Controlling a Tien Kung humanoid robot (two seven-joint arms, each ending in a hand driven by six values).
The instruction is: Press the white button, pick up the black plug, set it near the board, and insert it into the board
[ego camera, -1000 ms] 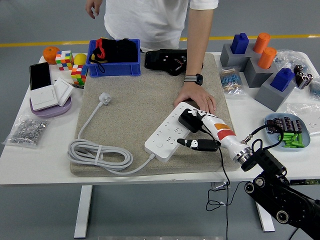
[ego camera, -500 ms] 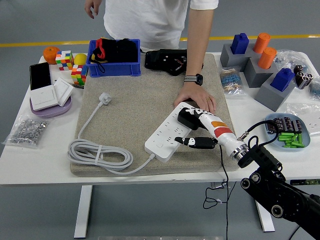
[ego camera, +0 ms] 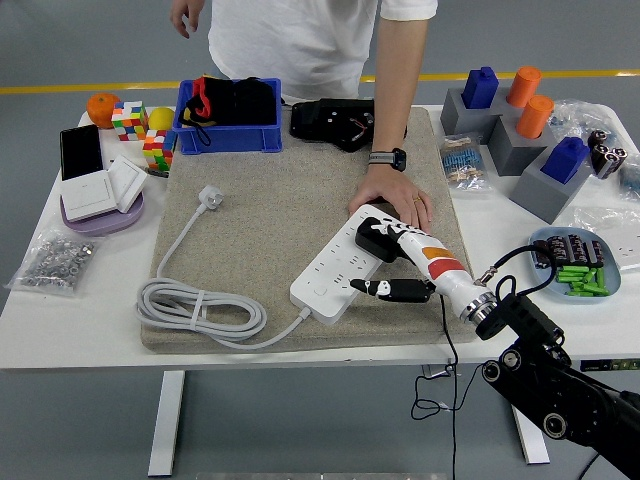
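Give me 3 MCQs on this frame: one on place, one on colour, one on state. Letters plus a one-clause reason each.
1. Where does the person's hand rest?
A. on the far end of the white power strip
B. in the blue bin
C. on the coiled cable

2. What colour is the bin at the mat's far left corner?
A. green
B. blue
C. orange

3. What is the right hand doing?
A. hanging open off the table
B. standing open at the black plug on the strip
C. gripping a cube

Answers: 1 A, the palm lies flat by the strip's far end. 2 B, its walls are blue. 3 B, its fingers are open at the plug over the sockets.
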